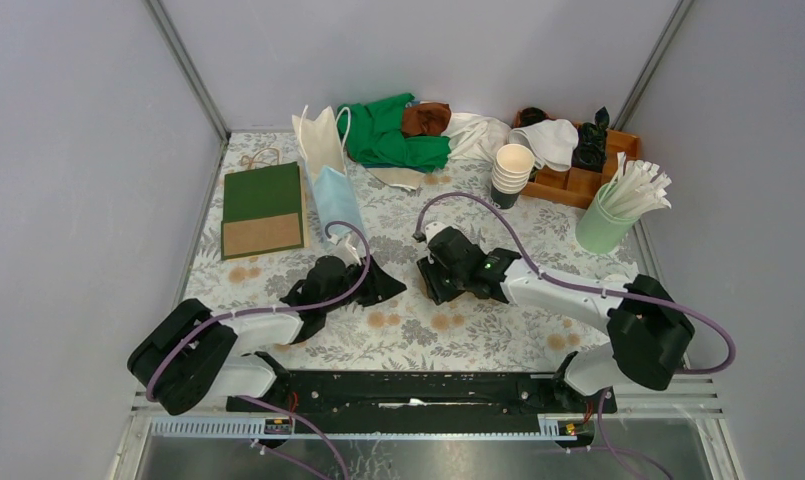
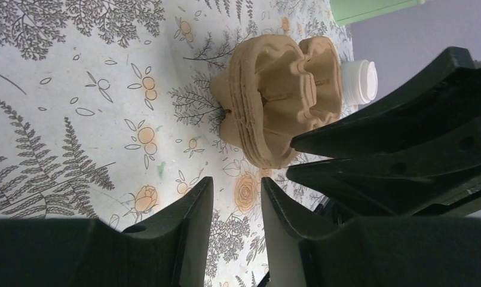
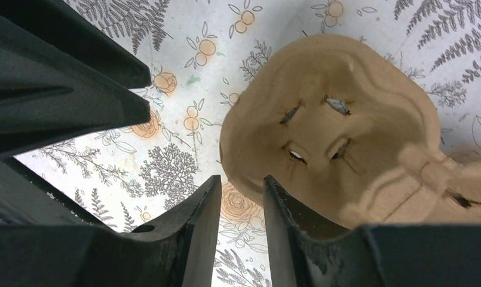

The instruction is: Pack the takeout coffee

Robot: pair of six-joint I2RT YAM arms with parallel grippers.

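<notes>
Left wrist view: takeout coffee point(image 2: 360, 81) sits on the worktop point(image 2: 76, 89) just behind the pulp tray point(image 2: 279, 95), only its lid showing.
Left hand point(image 2: 236, 182): fingers slightly apart, empty; the tray blocks its way.
Right hand point(image 3: 242, 179): slightly apart, empty; seemingly nearer the coffee.

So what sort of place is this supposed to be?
Likely a mock café takeout counter set up in a plain-walled test booth: stacked paper cups, a pot of what look like straws, a pulp cup tray, and paper bags.

Brown pulp cup tray point(image 2: 267, 101) on floral tablecloth point(image 1: 478, 330), stacked paper cups point(image 1: 512, 168) beside wooden organizer point(image 1: 568, 186), green cup point(image 1: 600, 228) of straws point(image 1: 638, 186), flat green bag point(image 1: 263, 195)
</notes>
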